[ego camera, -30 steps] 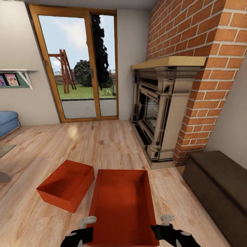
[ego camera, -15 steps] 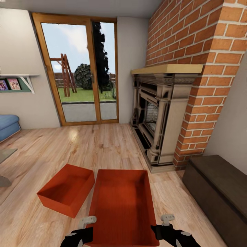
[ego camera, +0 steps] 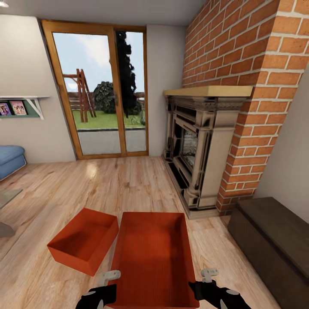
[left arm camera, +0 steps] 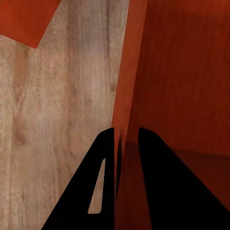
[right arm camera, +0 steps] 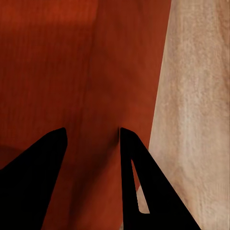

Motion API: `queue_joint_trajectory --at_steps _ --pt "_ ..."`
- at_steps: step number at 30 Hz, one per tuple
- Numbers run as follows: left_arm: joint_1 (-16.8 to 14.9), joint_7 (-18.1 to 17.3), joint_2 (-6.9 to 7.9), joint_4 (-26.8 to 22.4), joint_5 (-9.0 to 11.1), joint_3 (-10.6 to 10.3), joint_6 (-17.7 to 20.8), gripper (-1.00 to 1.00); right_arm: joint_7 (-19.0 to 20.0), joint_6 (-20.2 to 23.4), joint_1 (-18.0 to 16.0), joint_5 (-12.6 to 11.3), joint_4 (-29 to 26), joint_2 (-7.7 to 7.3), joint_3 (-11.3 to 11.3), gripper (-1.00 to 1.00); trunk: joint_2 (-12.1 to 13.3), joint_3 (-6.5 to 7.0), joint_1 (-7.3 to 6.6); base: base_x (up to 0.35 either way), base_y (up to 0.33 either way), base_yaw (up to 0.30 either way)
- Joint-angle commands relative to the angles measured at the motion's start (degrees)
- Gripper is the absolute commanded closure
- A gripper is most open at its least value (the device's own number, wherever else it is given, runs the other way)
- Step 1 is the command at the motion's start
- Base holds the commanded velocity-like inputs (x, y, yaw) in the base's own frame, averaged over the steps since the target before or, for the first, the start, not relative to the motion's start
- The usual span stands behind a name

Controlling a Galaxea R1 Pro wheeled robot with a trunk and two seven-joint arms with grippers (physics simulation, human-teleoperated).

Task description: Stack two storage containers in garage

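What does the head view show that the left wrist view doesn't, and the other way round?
Head view alone: the wood-framed glass door, the red brick fireplace, the long dark brown bench chest, the blue sofa and the right hand at the right wall of the near orange-red rectangular container.

Left wrist view alone: the left hand with a finger on each side of that container's thin left wall, apparently pinching it.

Both: that container, the second orange-red container beside it, and the light wood-plank floor.

Two lidless orange-red rectangular containers: one held level above the light wood-plank floor, the other resting on it alongside.
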Motion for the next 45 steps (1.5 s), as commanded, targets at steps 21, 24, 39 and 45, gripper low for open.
queue_joint_trajectory --at_steps 21,24,39,45 --pt "0.0 0.5 -0.04 -0.2 -1.7 0.4 -1.1 1.00 2.0 0.1 0.0 0.4 0.0 0.07 0.1 1.00 8.4 3.71 -4.62 0.000 0.000 0.021" --pt "0.0 0.5 -0.06 -0.2 -1.7 0.4 -1.1 1.00 1.9 0.1 0.0 0.3 0.0 0.02 0.2 1.00 9.6 4.25 -5.28 0.000 0.000 0.270" --pt "0.0 0.5 -0.07 -0.2 -1.7 0.4 -1.1 1.00 1.5 0.0 0.0 0.4 0.0 0.04 0.0 1.00 15.6 6.94 -8.58 0.000 0.000 0.293" --pt "0.0 0.5 -0.05 -0.2 -1.7 0.4 -1.1 1.00 1.5 -0.1 0.0 0.4 0.0 0.02 0.0 1.00 18.0 8.02 -9.90 0.000 0.000 0.300"
